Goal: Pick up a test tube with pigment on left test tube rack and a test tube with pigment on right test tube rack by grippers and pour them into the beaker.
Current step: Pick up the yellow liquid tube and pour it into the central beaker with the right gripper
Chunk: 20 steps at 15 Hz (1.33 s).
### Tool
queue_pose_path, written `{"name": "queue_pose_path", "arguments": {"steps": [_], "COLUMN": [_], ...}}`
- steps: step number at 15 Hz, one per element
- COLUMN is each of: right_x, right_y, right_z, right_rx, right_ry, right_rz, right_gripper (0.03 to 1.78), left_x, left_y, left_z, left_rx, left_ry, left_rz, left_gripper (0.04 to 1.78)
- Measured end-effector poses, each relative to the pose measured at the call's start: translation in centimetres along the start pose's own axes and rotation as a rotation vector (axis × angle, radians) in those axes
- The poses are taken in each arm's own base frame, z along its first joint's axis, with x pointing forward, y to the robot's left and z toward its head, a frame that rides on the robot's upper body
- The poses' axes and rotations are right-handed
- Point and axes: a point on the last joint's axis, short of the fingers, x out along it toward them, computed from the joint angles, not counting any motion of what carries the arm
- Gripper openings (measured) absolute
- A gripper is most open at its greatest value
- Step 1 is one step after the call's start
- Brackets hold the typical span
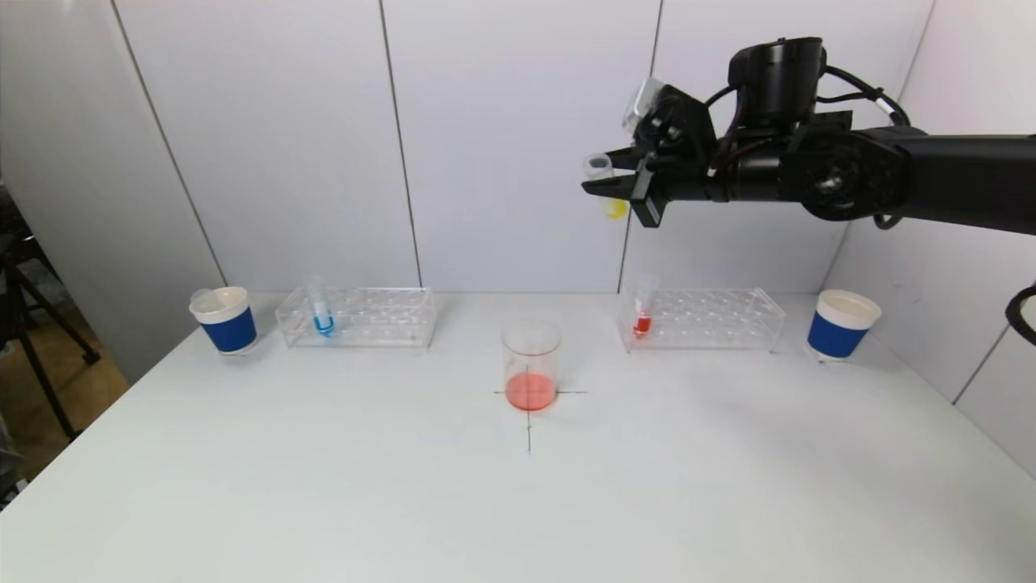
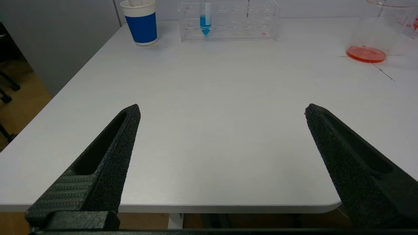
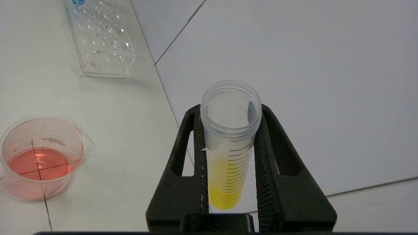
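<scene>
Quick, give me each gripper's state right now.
Left gripper: open, holding nothing, well above the table near its near edge.
Right gripper: shut on the yellow test tube, held high in the air.

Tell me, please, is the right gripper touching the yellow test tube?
Touching: the right wrist view shows the right gripper with both fingers pressed against the yellow test tube.

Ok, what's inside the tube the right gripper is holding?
The right gripper is shut on the open tube, held high above the table. Yellow liquid sits in its lower part; the upper part looks empty. The very bottom tip is hidden behind the gripper body.
</scene>
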Motion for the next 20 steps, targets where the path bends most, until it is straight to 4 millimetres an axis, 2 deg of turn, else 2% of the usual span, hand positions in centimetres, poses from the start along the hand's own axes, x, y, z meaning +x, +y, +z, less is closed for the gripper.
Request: {"name": "queue_pose_path", "arguments": {"steps": [7, 12, 20], "right_x": [3.1, 4.7, 5.1], "right_y": [3.0, 5.9, 8.8], "right_z": [-1.6, -4.2, -6.9], "right_rx": [-0.192, -0.378, -0.581], "right_ry": [-0.084, -0.137, -0.189], "right_rz": [0.141, 0.124, 0.053], "right_gripper": [0.47, 0.47, 0.47], "left_x": [0.0, 0.0, 0.0], "left_y": [0.0, 0.0, 0.0], "left_z": [0.0, 0.0, 0.0], "left_rx": [0.0, 0.0, -0.001], "left_ry": [0.0, 0.0, 0.0], "left_rz": [-0.001, -0.002, -0.001], "left_gripper": [1.76, 1.76, 1.76]}}
